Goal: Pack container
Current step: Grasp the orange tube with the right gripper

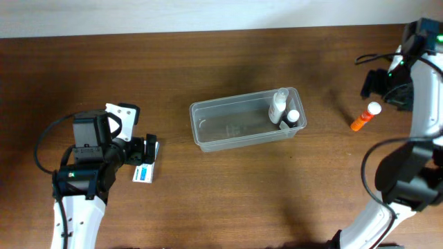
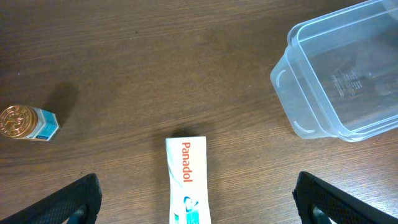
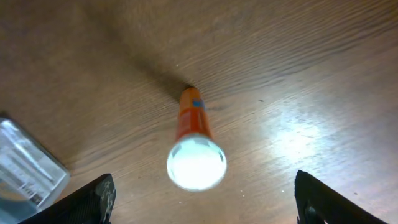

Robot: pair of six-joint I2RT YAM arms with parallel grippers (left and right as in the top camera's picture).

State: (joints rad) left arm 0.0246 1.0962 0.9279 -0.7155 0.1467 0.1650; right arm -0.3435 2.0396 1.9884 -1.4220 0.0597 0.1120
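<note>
The clear plastic container [image 1: 228, 128] lies at the table's middle, with a white bottle [image 1: 279, 105] and a white-capped black bottle [image 1: 291, 119] at its right end. It also shows in the left wrist view [image 2: 311, 93]. My left gripper [image 1: 147, 151] is open and empty over a white Panadol box [image 1: 144, 173]. In the left wrist view the box [image 2: 186, 180] lies between the spread fingers [image 2: 199, 208]. My right gripper [image 1: 382, 86] is open and empty above an orange tube with a white cap [image 1: 365, 116]. In the right wrist view the tube [image 3: 193, 140] lies just ahead of the fingers [image 3: 202, 208].
A small jar with a gold lid [image 2: 28, 122] lies on the brown wooden table, left of the box. A corner of the container [image 3: 25, 168] shows at the left of the right wrist view. A pale strip [image 1: 208, 14] runs along the table's far edge.
</note>
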